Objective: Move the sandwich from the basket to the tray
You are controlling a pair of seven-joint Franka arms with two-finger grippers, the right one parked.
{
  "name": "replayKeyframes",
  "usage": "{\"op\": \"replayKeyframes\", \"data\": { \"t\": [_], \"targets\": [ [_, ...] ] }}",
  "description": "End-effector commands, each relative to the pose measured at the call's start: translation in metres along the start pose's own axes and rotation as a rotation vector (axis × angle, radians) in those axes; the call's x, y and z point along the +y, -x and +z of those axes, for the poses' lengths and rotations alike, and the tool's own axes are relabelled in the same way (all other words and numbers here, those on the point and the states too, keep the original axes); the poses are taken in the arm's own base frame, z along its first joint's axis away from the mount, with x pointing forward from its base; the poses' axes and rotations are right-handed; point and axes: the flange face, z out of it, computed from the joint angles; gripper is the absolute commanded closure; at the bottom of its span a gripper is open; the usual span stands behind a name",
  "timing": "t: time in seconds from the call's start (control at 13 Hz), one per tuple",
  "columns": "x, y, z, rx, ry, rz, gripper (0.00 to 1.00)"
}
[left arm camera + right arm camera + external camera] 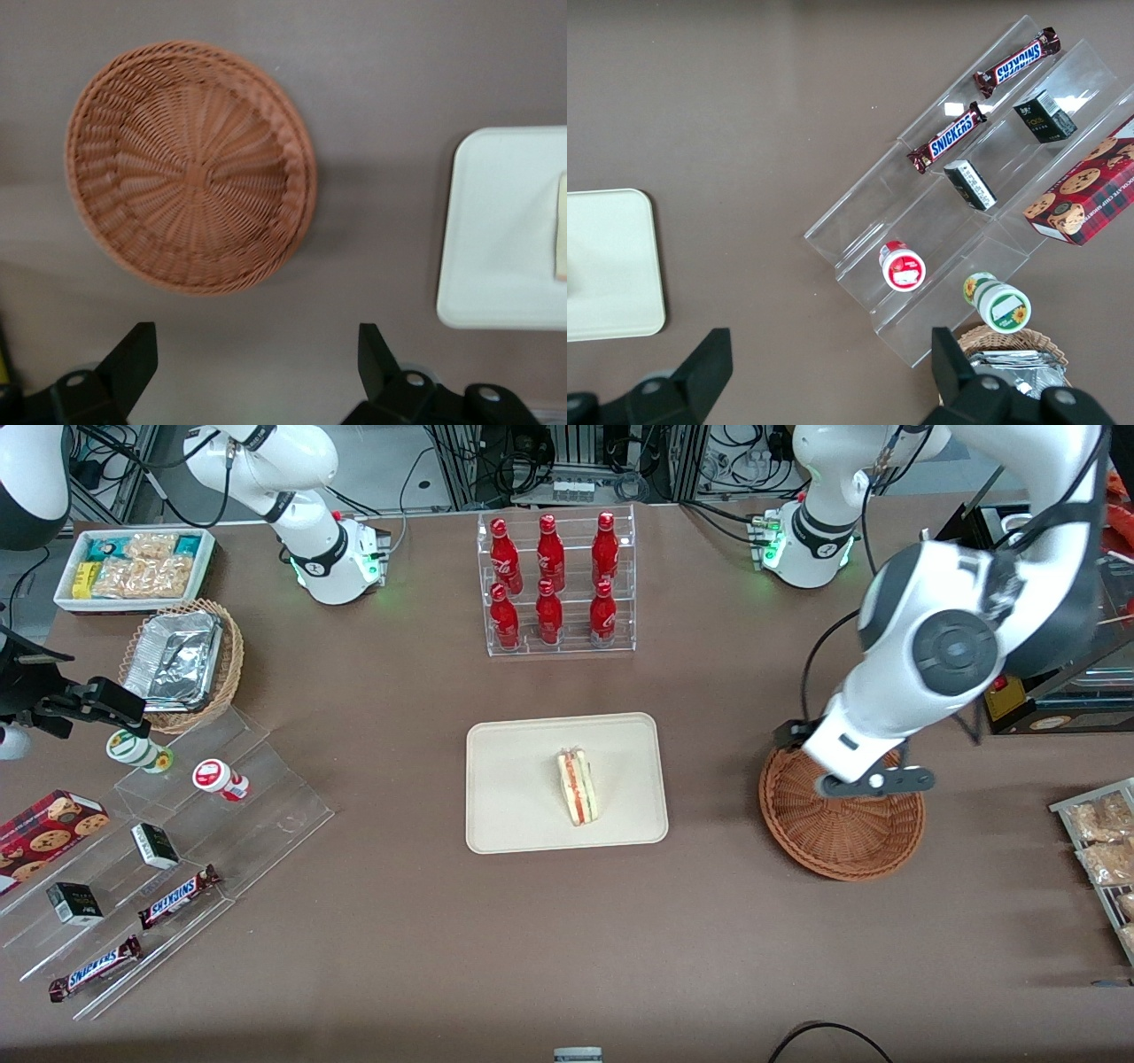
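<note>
Brown surface (372,921), front view: sandwich (578,786) lies on tray (505,788), well apart from the jaws; gripper (873,781) hangs above basket (842,833), fingers visible. Left wrist view: jaws spread wide, nothing between; basket (190,168) bare inside; tray (500,230) beside it.

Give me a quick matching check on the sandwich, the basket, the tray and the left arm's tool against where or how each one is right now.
Things:
1. sandwich
2. basket
3. tray
4. tool

States:
A. empty, woven bottom bare, toward the working arm's end of the table
B. open, nothing between its fingers, above the basket
C. lying on the tray, filling stripes showing
D. mid-table, nearer the front camera than the rack of red bottles

Pairs: 1-C, 2-A, 3-D, 4-B
</note>
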Motion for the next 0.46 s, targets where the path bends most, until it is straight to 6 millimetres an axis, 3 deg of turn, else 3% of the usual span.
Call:
{"op": "replayKeyframes", "data": {
  "t": [0.0, 0.38],
  "targets": [
    [-0.032, 0.033, -0.026, -0.025, 0.005, 0.053, 0.0],
    [-0.09, 0.056, -0.064, -0.078, 0.009, 0.129, 0.0]
  ]
}}
